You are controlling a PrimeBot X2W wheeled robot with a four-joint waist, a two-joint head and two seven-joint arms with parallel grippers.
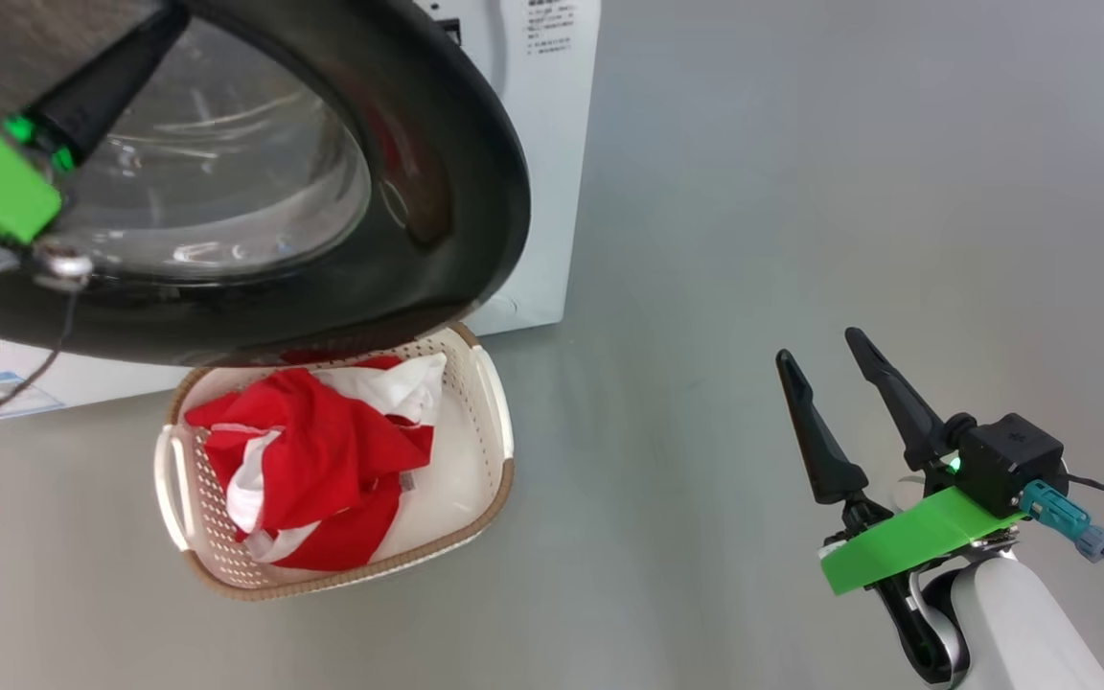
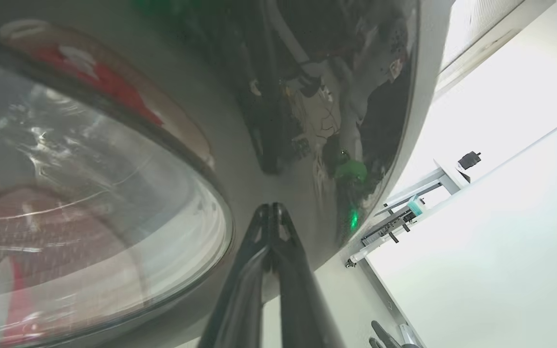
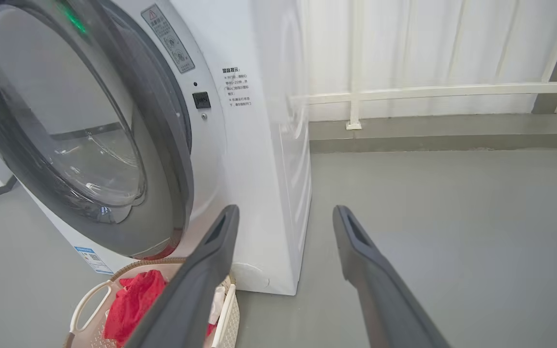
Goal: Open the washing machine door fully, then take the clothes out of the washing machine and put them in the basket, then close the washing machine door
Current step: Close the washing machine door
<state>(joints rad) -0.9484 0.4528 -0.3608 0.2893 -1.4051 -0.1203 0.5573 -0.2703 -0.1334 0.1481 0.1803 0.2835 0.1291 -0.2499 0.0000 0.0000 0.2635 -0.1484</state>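
Washing machine door (image 1: 480, 206) ajar, black rim (image 2: 259, 111) just ahead of clenched left jaws; released right jaws well apart.

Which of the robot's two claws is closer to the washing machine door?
Left. The left gripper sits at the black rim of the door; the right gripper hangs apart over the floor.

One washing machine (image 3: 269, 169), far left. One washing machine door (image 1: 475, 192), one glass window in it. One basket (image 1: 466, 479) near machine front, below door; two side handles. Clothes (image 1: 322, 460): one red-and-white heap in basket, separate pieces not countable. Three printed marks on machine front: one warning label (image 3: 168, 39), one text block (image 3: 236, 88) to its right, one blue sticker (image 3: 90, 259) low. Two claws: left claw (image 2: 271, 208), right claw (image 1: 818, 345); two fingers each.
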